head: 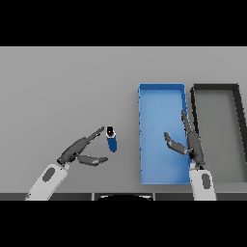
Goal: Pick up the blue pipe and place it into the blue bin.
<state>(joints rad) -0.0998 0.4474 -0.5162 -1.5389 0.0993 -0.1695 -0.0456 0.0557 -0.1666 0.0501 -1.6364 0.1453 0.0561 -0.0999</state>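
Blue pipe [112,140]: centre frame, upright on desk [62,91]
Left hand [79,152]: lower left, fingers open beside pipe
Right hand [188,142]: fingers open, over blue bin [161,91]

Grey table [58,82] — blue pipe [112,140] (upright), blue bin [161,96], dark bin [217,89]

A plain grey table [58,87] fills the view under even light, with a dark bin [218,135] at its right.
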